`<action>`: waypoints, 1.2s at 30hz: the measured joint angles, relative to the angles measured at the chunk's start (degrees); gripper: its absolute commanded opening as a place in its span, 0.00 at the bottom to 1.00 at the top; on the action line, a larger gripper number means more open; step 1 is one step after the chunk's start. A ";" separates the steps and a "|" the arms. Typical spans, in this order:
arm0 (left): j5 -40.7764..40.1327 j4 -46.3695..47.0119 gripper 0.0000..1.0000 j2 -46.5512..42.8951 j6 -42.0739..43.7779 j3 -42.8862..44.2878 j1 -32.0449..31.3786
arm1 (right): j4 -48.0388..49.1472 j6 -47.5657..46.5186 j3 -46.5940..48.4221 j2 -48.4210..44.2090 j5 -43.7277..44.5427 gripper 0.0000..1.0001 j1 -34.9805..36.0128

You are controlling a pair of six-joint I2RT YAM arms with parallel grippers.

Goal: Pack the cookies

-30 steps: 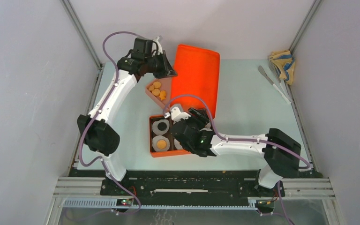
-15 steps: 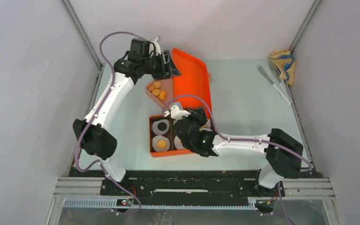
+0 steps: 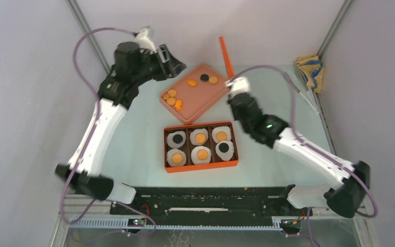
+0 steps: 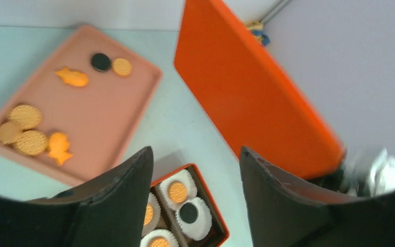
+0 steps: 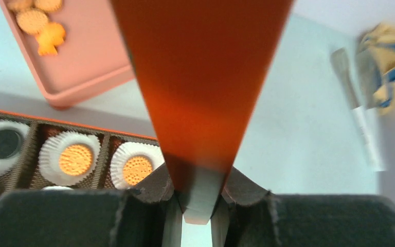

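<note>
Cookies (image 3: 171, 93) lie loose on a pink tray (image 3: 198, 99), most orange, one black (image 3: 204, 77). In front of it, an orange box (image 3: 201, 166) holds several white paper cups, each with a cookie (image 3: 202, 154) in it, two of them black. My right gripper (image 3: 230, 83) is shut on the lower edge of the box's orange lid (image 3: 226, 55) and holds it upright beside the tray. In the right wrist view the lid (image 5: 200, 77) rises from between the jaws (image 5: 198, 201). My left gripper (image 3: 172, 59) hovers open behind the tray's far left corner, with nothing between its fingers (image 4: 128, 198).
A folded cloth (image 3: 309, 67) and two long flat tools (image 3: 301, 92) lie at the back right by the wall. Grey walls close in the table on the left, back and right. The left wrist view shows the lid (image 4: 252, 98) standing to the right of the tray (image 4: 97, 118).
The lid, which lay partly over the tray with the left gripper at its edge, now stands upright in the right gripper. The left gripper has opened and drawn back left. The right arm has left the box.
</note>
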 measured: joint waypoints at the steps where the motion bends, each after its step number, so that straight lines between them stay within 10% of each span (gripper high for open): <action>1: -2.03 2.12 0.35 -4.22 0.04 -3.65 0.04 | -2.16 3.28 0.28 -2.56 -8.07 0.09 -4.96; 4: -8.57 6.49 0.01 -17.84 -0.07 -14.62 0.04 | -5.62 10.29 0.55 -7.39 -27.32 0.10 -18.99; 9: -18.03 11.30 0.00 -31.95 0.37 -26.45 0.04 | -6.03 21.94 0.98 -7.30 -60.30 0.10 -40.79; 17: -23.85 13.07 0.00 -33.09 0.39 -40.41 -0.07 | 3.74 39.06 -4.15 1.44 -97.22 0.11 -46.56; 36: -28.52 16.92 0.00 -37.81 -1.36 -56.54 -6.86 | 29.66 53.86 -16.90 15.98 -120.67 0.14 -37.73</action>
